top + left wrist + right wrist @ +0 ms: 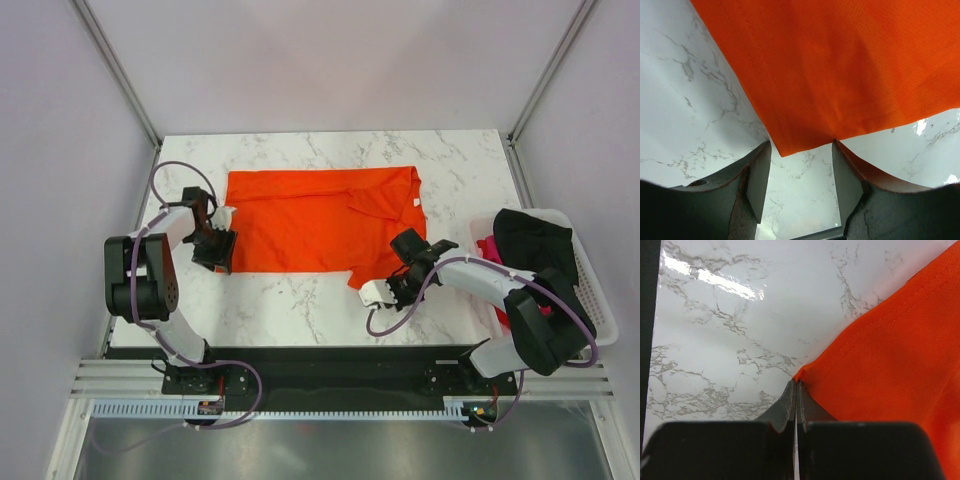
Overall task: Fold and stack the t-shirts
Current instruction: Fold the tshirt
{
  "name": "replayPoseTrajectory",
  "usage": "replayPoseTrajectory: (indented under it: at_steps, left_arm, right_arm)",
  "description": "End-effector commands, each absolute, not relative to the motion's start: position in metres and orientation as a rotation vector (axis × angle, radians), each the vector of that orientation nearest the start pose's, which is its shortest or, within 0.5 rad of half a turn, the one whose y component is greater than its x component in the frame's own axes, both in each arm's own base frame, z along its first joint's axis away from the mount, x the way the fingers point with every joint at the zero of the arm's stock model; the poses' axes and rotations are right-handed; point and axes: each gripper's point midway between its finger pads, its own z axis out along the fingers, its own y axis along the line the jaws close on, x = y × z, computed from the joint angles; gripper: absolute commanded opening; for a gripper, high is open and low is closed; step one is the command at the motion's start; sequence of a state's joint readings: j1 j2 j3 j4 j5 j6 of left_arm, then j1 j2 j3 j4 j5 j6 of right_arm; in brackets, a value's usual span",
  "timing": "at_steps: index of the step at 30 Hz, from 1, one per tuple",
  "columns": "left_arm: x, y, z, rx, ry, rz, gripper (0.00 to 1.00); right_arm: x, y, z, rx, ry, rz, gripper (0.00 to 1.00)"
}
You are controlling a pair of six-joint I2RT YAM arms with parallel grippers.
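Note:
The orange-red t-shirt (310, 225) lies spread on the marble table (290, 300), with its white neck label (415, 203) at the right. My left gripper (214, 250) is at the shirt's near left corner. In the left wrist view it (801, 146) is open, with that shirt corner (790, 142) lying between the fingertips. My right gripper (376, 291) is at the shirt's near right corner. In the right wrist view it (796, 384) is shut, pinching the puckered corner of the shirt (880, 365). A black t-shirt (530, 240) and a pink one (487, 248) lie in the basket.
The white mesh basket (597, 305) stands at the table's right edge, beside my right arm. Metal frame posts (120, 70) rise at the back corners. The dark arm base rail (320, 365) runs along the near edge.

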State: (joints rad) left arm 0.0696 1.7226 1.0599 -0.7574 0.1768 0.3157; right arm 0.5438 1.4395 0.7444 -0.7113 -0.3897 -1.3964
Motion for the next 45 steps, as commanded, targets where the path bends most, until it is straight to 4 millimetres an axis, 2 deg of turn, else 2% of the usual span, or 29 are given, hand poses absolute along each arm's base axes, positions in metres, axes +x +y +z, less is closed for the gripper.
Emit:
replayPoseTrajectory:
  at_steps: [1, 4, 7, 8, 10, 12, 15, 16, 18, 19, 23, 25, 27, 28, 29, 30, 31, 32, 33, 34, 35, 36, 38, 39, 41, 42, 44, 45]
  left_arm:
    - [0.286, -0.001, 0.027, 0.425, 2.885, -0.227, 0.59]
    - [0.288, -0.003, 0.021, 0.419, 2.892, -0.246, 0.52]
    - [0.297, -0.004, 0.021, 0.415, 2.887, -0.257, 0.3]
    - [0.3, -0.004, 0.023, 0.411, 2.879, -0.256, 0.17]
    - [0.302, -0.004, 0.029, 0.41, 2.862, -0.25, 0.02]
    - [0.305, -0.003, 0.037, 0.423, 2.842, -0.236, 0.02]
    - [0.311, -0.001, 0.055, 0.45, 2.791, -0.21, 0.02]
    - [0.311, 0.0, 0.059, 0.457, 2.788, -0.206, 0.02]
    - [0.32, 0.001, 0.071, 0.473, 2.751, -0.19, 0.02]
    - [0.323, 0.0, 0.074, 0.478, 2.742, -0.19, 0.02]
    - [0.347, 0.001, 0.088, 0.481, 2.692, -0.181, 0.02]
    - [0.355, -0.002, 0.086, 0.482, 2.691, -0.206, 0.02]
    - [0.37, -0.002, 0.095, 0.481, 2.663, -0.205, 0.02]
    - [0.375, -0.002, 0.092, 0.482, 2.669, -0.211, 0.02]
    - [0.385, -0.002, 0.1, 0.478, 2.65, -0.204, 0.02]
    - [0.39, -0.002, 0.101, 0.477, 2.648, -0.208, 0.02]
    - [0.395, -0.003, 0.096, 0.479, 2.663, -0.217, 0.02]
    - [0.407, -0.002, 0.106, 0.475, 2.637, -0.21, 0.02]
    - [0.41, -0.002, 0.108, 0.471, 2.644, -0.212, 0.02]
    - [0.415, -0.002, 0.108, 0.473, 2.65, -0.213, 0.02]
    - [0.431, -0.001, 0.111, 0.475, 2.635, -0.207, 0.02]
    - [0.433, -0.001, 0.11, 0.474, 2.656, -0.211, 0.02]
    - [0.451, 0.001, 0.11, 0.472, 2.651, -0.205, 0.02]
    - [0.456, 0.0, 0.111, 0.475, 2.649, -0.203, 0.02]
    - [0.468, 0.002, 0.109, 0.476, 2.653, -0.198, 0.02]
    - [0.472, 0.003, 0.108, 0.475, 2.652, -0.191, 0.02]
    - [0.482, 0.004, 0.111, 0.474, 2.641, -0.182, 0.02]
    - [0.485, 0.004, 0.103, 0.476, 2.657, -0.187, 0.02]
  right_arm:
    - [0.203, 0.161, 0.019, -2.311, 1.536, 0.399, 0.0]
    - [0.203, 0.163, 0.018, -2.313, 1.531, 0.401, 0.0]
    - [0.206, 0.162, 0.018, -2.307, 1.548, 0.386, 0.0]
    - [0.208, 0.162, 0.02, -2.297, 1.555, 0.376, 0.0]
    - [0.215, 0.161, 0.024, -2.273, 1.575, 0.333, 0.0]
    - [0.224, 0.162, 0.034, -2.197, 1.62, 0.286, 0.0]
    - [0.247, 0.16, 0.059, -2.004, 1.719, 0.199, 0.0]
    - [0.262, 0.157, 0.072, -1.932, 1.747, 0.15, 0.0]
    - [0.276, 0.154, 0.088, -1.804, 1.814, 0.123, 0.0]
    - [0.292, 0.15, 0.102, -1.736, 1.829, 0.083, 0.0]
    - [0.328, 0.14, 0.134, -1.538, 1.888, 0.009, 0.0]
    - [0.35, 0.138, 0.155, -1.452, 1.881, -0.025, 0.0]
    - [0.368, 0.135, 0.16, -1.401, 1.891, -0.052, 0.0]
    - [0.38, 0.137, 0.173, -1.361, 1.879, -0.063, 0.0]
    - [0.389, 0.137, 0.169, -1.347, 1.899, -0.066, 0.0]
    - [0.404, 0.135, 0.183, -1.309, 1.882, -0.095, 0.0]
    - [0.411, 0.134, 0.184, -1.292, 1.884, -0.101, 0.0]
    - [0.419, 0.133, 0.179, -1.276, 1.904, -0.104, 0.0]
    - [0.433, 0.13, 0.19, -1.238, 1.885, -0.134, 0.0]
    - [0.44, 0.13, 0.183, -1.234, 1.9, -0.14, 0.0]
    - [0.446, 0.129, 0.185, -1.219, 1.901, -0.147, 0.0]
    - [0.456, 0.128, 0.194, -1.19, 1.885, -0.163, 0.0]
    - [0.467, 0.128, 0.191, -1.178, 1.894, -0.176, 0.0]
    - [0.475, 0.126, 0.197, -1.159, 1.882, -0.189, 0.0]
    - [0.484, 0.126, 0.19, -1.156, 1.896, -0.198, 0.0]
    - [0.491, 0.126, 0.195, -1.141, 1.885, -0.206, 0.0]
    - [0.5, 0.126, 0.187, -1.137, 1.898, -0.209, 0.0]
    - [0.505, 0.127, 0.191, -1.129, 1.891, -0.214, 0.0]
